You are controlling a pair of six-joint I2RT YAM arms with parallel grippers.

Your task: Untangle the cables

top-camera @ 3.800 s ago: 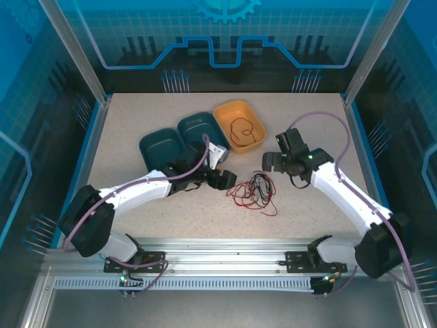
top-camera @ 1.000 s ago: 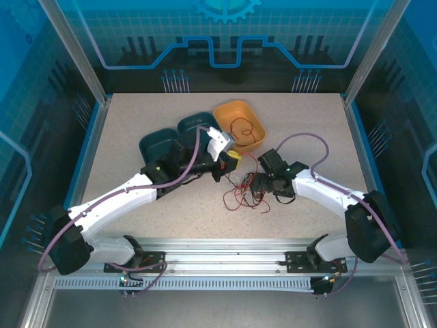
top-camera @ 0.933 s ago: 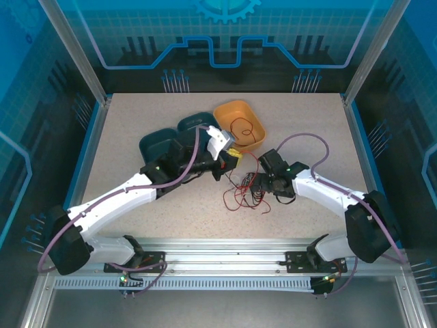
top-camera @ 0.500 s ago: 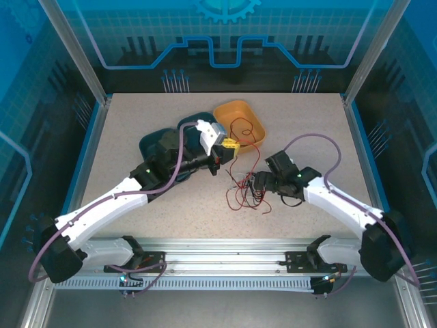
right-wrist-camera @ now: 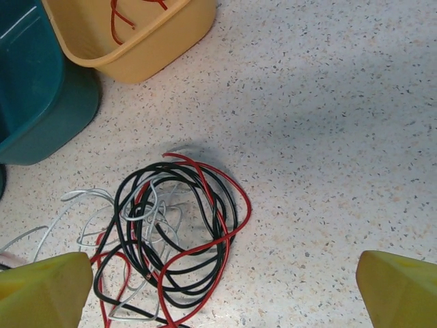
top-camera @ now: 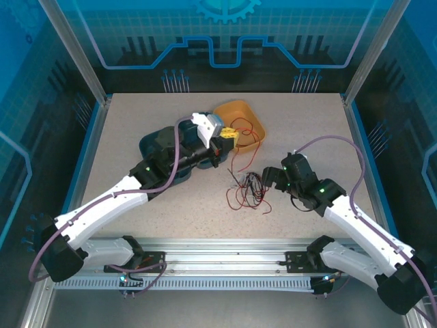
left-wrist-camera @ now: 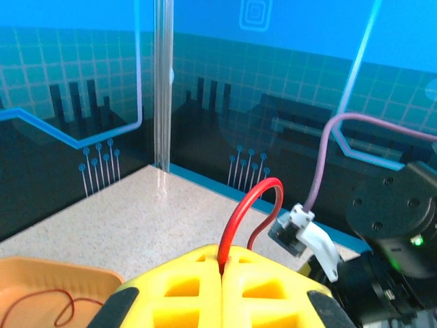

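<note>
A tangle of red, black and whitish cables [top-camera: 249,191] lies on the table in front of the trays. From above in the right wrist view, the same tangle [right-wrist-camera: 171,246] is a loose coil. My left gripper [top-camera: 228,134] hangs over the near rim of the orange tray [top-camera: 257,121]. Its yellow fingers [left-wrist-camera: 273,294] are shut on a red cable [left-wrist-camera: 247,208] that arches up from between them. My right gripper [top-camera: 270,178] stands open just right of the tangle, with its yellow fingertips [right-wrist-camera: 41,294] wide apart and nothing between them.
The orange tray [right-wrist-camera: 147,44] holds another red cable [left-wrist-camera: 48,307]. Two teal trays [top-camera: 158,145] sit left of it, partly under my left arm, and one teal tray [right-wrist-camera: 34,96] is close to the tangle. Bare table lies to the right and front.
My left gripper has risen and moved back toward the orange tray with the red cable in it. My right gripper has pulled back to the right, away from the tangle.
</note>
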